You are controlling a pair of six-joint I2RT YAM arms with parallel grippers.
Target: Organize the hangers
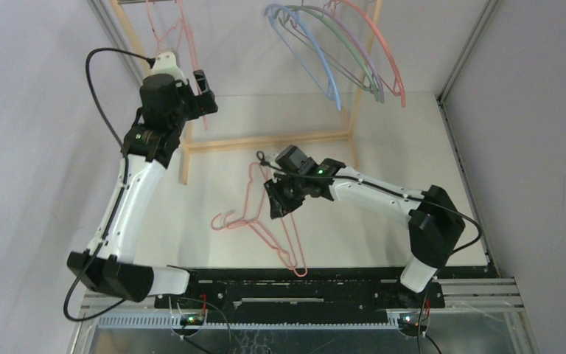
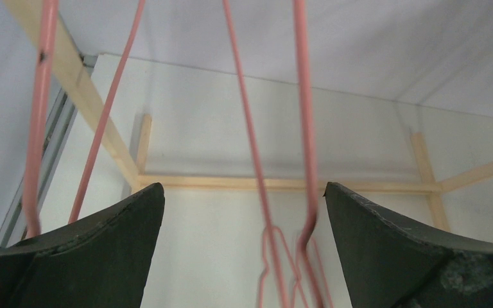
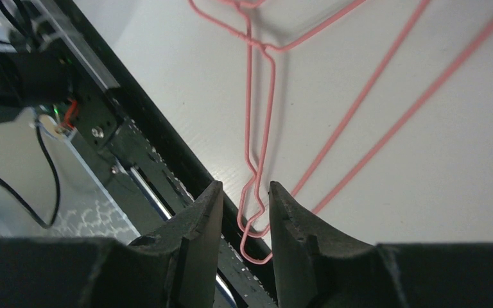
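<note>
- The hangers are in three lots: a loose heap of pink hangers (image 3: 251, 102) lies flat on the table in front of the right arm, a few more pink ones (image 2: 303, 96) hang at the left end of the rack, and a fan of blue, green, lavender and pink ones (image 1: 323, 59) hangs at the right end.
- They look like thin wire, so I judge them very light, springy rather than stiff, and smooth enough to twist or slide in a pinch.
- The wires in the heap overlap, so lifting one may drag its neighbours along.
- The best hold is probably a single strand near a shoulder bend or just under the hook, where a kink stops it slipping.
- The right gripper (image 3: 247, 218) is low over the heap with its jaws narrowly apart and nothing between them; a bent hanger end lies beyond them on the table.
- The left gripper (image 2: 244, 212) is raised at the rack, its jaws spread wide and holding nothing, with hung pink wires dangling just ahead of them.
- The wooden rack (image 1: 265, 141) stands at the far side of the table (image 1: 413, 147).
</note>
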